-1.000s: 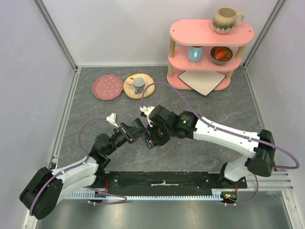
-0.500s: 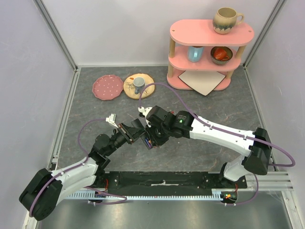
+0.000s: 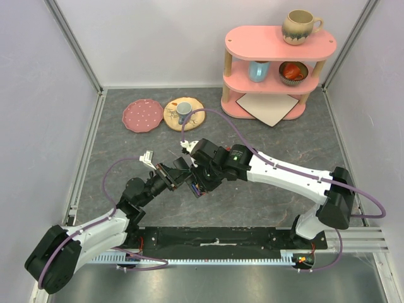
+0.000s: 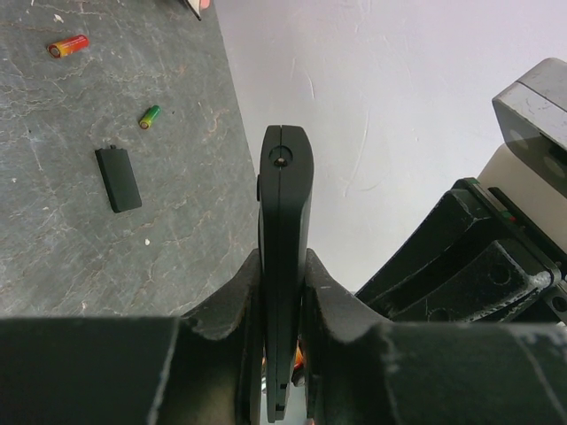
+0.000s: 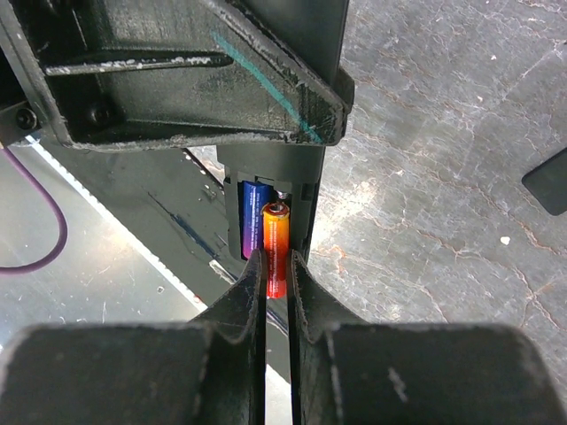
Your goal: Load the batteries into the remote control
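Note:
The black remote control (image 4: 283, 204) stands edge-on between the fingers of my left gripper (image 4: 283, 270), which is shut on it. My right gripper (image 5: 276, 266) is shut on an orange battery (image 5: 276, 243). The battery's top end sits in the remote's (image 5: 310, 199) open compartment, beside a blue battery (image 5: 253, 217) lying inside. In the top view both grippers (image 3: 180, 172) (image 3: 201, 184) meet above the table's middle. A red battery (image 4: 68, 45) and a green battery (image 4: 150, 116) lie loose on the table.
A flat black battery cover (image 4: 118, 178) lies on the grey table near the loose batteries. At the back stand a pink shelf (image 3: 278, 63) with cups, a pink plate (image 3: 143, 115) and a yellow plate (image 3: 184, 113) bearing a mug.
My right arm has shifted slightly to the left, carrying the orange battery closer against the remote. The left arm has barely moved.

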Action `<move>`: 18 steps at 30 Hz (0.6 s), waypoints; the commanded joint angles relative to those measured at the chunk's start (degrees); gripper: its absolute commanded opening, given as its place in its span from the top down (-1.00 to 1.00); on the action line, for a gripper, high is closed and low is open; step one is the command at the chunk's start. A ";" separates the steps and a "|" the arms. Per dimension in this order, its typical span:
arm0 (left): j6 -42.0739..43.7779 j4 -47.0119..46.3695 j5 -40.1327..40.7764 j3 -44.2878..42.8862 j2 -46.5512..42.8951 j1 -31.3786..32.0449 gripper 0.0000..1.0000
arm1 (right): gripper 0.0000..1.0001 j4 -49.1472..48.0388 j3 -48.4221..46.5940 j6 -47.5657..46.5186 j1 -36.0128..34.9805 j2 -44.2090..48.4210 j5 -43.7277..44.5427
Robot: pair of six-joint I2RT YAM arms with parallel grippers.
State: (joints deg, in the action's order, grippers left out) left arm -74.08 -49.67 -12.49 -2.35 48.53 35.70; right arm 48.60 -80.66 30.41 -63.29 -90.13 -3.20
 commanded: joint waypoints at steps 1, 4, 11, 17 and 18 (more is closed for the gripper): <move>-1.24 -7.46 -2.54 3.67 -2.13 0.33 0.96 | 1.00 -0.70 -1.87 -1.15 0.97 -1.54 1.36; -1.24 -7.55 -2.63 3.58 -2.21 0.42 0.96 | 1.00 -0.52 -2.04 -1.41 1.50 -1.63 1.53; -1.24 -7.63 -2.63 3.58 -1.95 0.42 0.96 | 0.91 0.09 -3.09 -2.11 2.38 -2.33 1.36; -2.38 -7.63 -1.92 3.40 -1.69 0.42 0.96 | 0.77 1.32 -4.41 -2.99 2.47 -2.95 1.53; -2.82 -7.63 -1.49 3.40 -1.60 0.42 0.96 | 0.77 1.58 -4.50 -3.17 2.47 -3.12 1.62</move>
State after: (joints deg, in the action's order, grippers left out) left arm -74.08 -49.54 -11.94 -2.07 48.05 35.70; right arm 49.82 -82.91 29.43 -61.95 -91.90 -4.29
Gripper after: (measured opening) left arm 0.242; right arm 0.131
